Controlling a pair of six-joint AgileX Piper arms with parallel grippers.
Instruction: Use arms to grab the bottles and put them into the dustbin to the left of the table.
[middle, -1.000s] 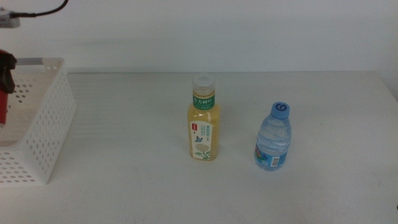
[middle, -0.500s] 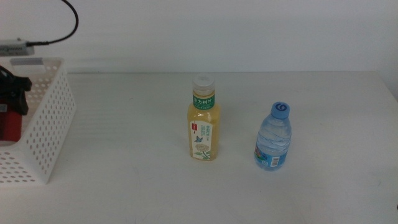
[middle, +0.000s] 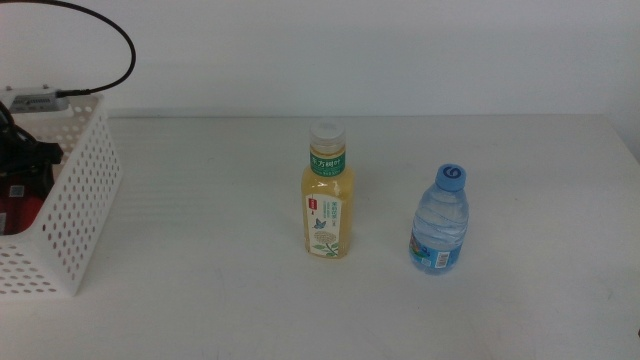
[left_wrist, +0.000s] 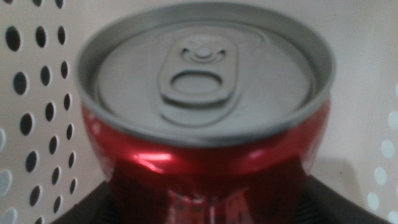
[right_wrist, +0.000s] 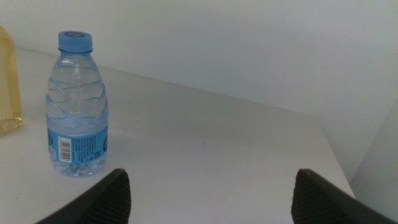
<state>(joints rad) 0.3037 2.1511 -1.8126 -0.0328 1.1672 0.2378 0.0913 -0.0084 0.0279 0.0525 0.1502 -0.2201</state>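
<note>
The left claw (middle: 25, 165) has lowered the red can (left_wrist: 205, 137) into the dustbin (middle: 85, 200).

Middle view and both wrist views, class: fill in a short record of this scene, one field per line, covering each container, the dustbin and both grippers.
tea bottle: upright mid-table, capped
water bottle: upright, right of the tea bottle, apart from it
red can: inside the dustbin, held between the left jaws
dustbin: at the table's left edge
left gripper: down inside the dustbin, shut on the can
right gripper: open, waiting near the water bottle, holding nothing
</note>
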